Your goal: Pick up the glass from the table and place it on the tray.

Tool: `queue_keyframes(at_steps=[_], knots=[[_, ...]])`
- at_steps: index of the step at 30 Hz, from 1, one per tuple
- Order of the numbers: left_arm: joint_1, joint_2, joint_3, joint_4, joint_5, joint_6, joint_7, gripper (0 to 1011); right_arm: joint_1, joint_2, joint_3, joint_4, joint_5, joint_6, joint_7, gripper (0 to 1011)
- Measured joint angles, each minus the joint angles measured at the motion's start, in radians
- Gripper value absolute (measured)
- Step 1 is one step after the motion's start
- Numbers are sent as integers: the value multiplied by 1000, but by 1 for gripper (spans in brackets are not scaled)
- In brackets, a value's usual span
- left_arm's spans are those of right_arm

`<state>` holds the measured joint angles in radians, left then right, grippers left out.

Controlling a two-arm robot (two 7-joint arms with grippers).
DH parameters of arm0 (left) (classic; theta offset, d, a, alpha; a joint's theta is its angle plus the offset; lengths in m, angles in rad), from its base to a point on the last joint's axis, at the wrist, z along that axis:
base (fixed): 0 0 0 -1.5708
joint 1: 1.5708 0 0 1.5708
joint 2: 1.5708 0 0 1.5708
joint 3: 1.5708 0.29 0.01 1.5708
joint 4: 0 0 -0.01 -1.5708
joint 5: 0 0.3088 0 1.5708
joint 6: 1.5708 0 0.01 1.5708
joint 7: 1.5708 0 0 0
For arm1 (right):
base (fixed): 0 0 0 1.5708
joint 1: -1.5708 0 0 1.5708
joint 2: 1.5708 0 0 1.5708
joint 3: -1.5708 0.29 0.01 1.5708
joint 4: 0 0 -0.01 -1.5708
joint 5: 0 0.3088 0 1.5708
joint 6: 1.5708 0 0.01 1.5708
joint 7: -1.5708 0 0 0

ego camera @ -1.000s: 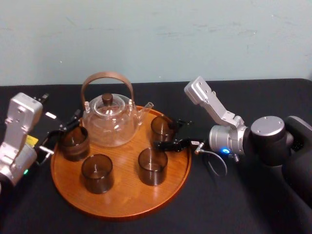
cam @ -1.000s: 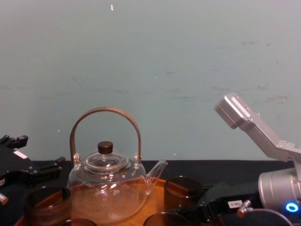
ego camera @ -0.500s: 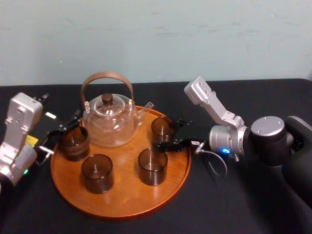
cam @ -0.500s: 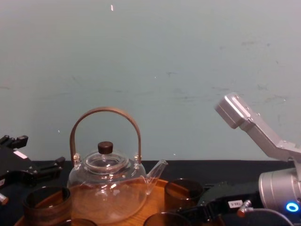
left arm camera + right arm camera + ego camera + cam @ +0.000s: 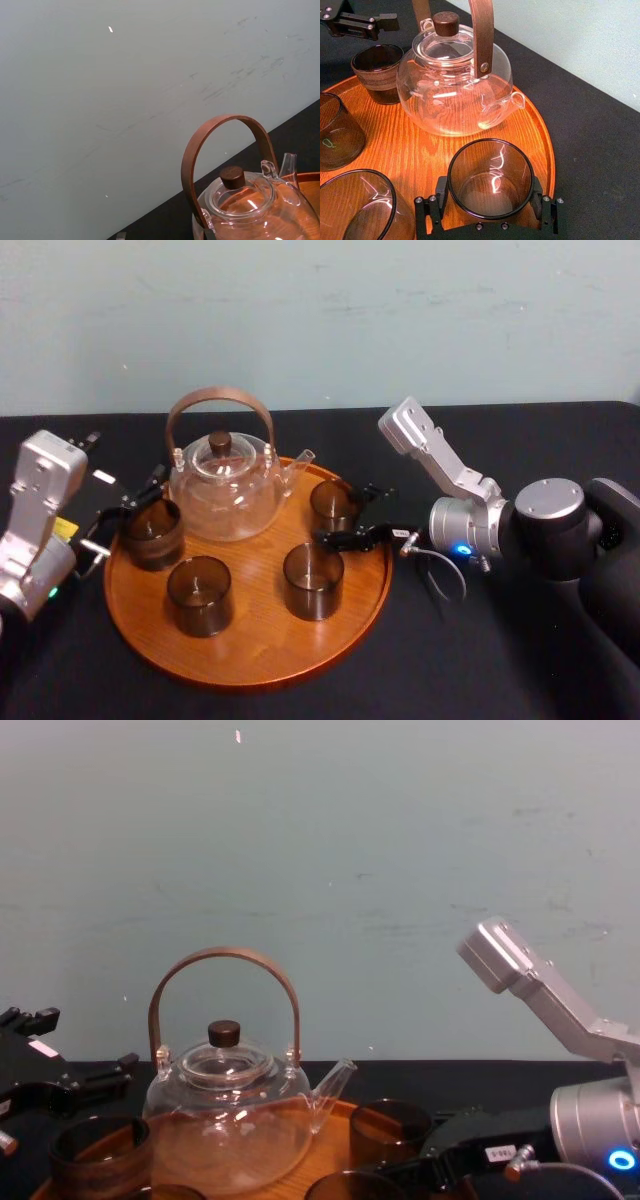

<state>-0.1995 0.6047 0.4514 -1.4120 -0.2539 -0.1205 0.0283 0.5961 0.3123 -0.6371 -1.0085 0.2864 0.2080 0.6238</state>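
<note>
The round orange-brown tray holds a glass teapot and several dark glasses. My right gripper is open around the glass at the tray's back right, just inside the rim. In the right wrist view its black fingers stand on both sides of that glass, whose base is at the tray's surface. My left gripper stands open above and behind another glass at the tray's left edge.
Two more glasses stand on the front half of the tray. The teapot's tall wooden handle rises between the arms. Black tablecloth surrounds the tray, with a pale wall behind.
The glass at my right gripper has not moved. The left arm and the other things have not moved.
</note>
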Motion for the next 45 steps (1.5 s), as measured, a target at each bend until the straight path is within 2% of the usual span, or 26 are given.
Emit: queue_keyframes(at_steps=[6, 11, 26, 36, 40, 45], knots=[[0, 0, 0, 0, 0, 0, 0, 1001, 0, 0, 0, 0, 1, 0, 1, 1002], [0, 0, 0, 0, 0, 0, 0, 1001, -15, 20, 15, -26, 19, 6, 21, 1002], [0, 0, 0, 0, 0, 0, 0, 1001, -122, 150, 63, -212, 79, 41, 25, 1002], [0, 0, 0, 0, 0, 0, 0, 1001, -211, 258, 113, -352, 143, 42, 24, 1002], [0, 0, 0, 0, 0, 0, 0, 1001, -254, 294, 152, -403, 174, 29, -13, 1002], [0, 0, 0, 0, 0, 0, 0, 1001, -296, 300, 202, -430, 196, 5, -86, 1002]])
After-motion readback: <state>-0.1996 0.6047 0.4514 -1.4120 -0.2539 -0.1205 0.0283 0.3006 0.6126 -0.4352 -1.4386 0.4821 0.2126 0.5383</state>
